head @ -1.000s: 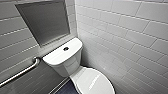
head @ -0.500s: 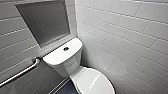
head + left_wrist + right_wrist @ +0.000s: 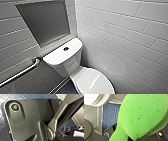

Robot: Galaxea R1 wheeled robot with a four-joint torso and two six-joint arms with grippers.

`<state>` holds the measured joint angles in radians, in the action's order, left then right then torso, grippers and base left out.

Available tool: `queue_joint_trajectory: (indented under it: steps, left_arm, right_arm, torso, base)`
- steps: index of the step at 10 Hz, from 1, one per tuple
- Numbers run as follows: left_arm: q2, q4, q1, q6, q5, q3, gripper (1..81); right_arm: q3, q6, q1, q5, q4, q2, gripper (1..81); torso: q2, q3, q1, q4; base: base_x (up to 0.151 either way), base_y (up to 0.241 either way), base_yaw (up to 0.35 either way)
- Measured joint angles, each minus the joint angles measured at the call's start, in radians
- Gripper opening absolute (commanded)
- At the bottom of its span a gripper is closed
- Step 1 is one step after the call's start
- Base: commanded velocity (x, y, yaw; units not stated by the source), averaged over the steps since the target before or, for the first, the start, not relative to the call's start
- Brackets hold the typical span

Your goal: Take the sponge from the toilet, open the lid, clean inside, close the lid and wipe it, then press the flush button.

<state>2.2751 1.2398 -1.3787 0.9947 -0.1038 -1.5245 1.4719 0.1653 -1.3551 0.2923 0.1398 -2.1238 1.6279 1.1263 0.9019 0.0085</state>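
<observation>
The white toilet point(image 3: 72, 67) stands in the corner in the head view, its lid point(image 3: 93, 81) down over the bowl. The round dark flush button point(image 3: 66, 48) sits in the middle of the tank top point(image 3: 58, 56). The bright green sponge point(image 3: 140, 115) looms large in the right wrist view, squeezed narrow at its near end, and my right gripper is shut on it. Behind the sponge, a curved white edge of the toilet point(image 3: 96, 99) shows over the floor. My left gripper is open and holds nothing that I can see.
White tiled walls close in behind and to the right of the toilet. A metal grab bar point(image 3: 22, 71) runs along the left wall below a grey recessed panel point(image 3: 43, 21). The floor is small blue tile point(image 3: 110, 112).
</observation>
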Motion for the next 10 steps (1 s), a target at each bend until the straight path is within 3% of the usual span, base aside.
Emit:
queue_joint_trajectory:
  steps: [3, 5, 7, 10]
  left_arm:
    - [0.037, 0.022, -0.040, -0.003, 0.006, -0.039, 81.1]
    - [0.070, 0.024, -0.051, -0.003, 0.007, -0.082, 81.1]
    - [0.112, 0.025, -0.060, -0.003, 0.007, -0.147, 81.1]
    - [0.157, 0.026, -0.095, -0.003, 0.009, -0.187, 81.1]
  right_arm:
    - [-0.100, 0.000, 0.248, -0.042, 0.030, 0.023, 1.0]
    - [-0.102, 0.000, 0.393, -0.112, 0.069, 0.021, 1.0]
    - [-0.090, 0.000, 0.539, -0.177, 0.106, -0.034, 1.0]
    - [0.047, 0.000, 0.690, -0.280, 0.154, -0.192, 1.0]
  torso:
    - [0.000, 0.000, 0.000, 0.000]
    - [0.000, 0.000, 0.000, 0.000]
    - [0.000, 0.000, 0.000, 0.000]
    - [0.000, 0.000, 0.000, 0.000]
  base:
    - [0.000, 0.000, 0.000]
    - [0.000, 0.000, 0.000]
    - [0.000, 0.000, 0.000]
    - [0.000, 0.000, 0.000]
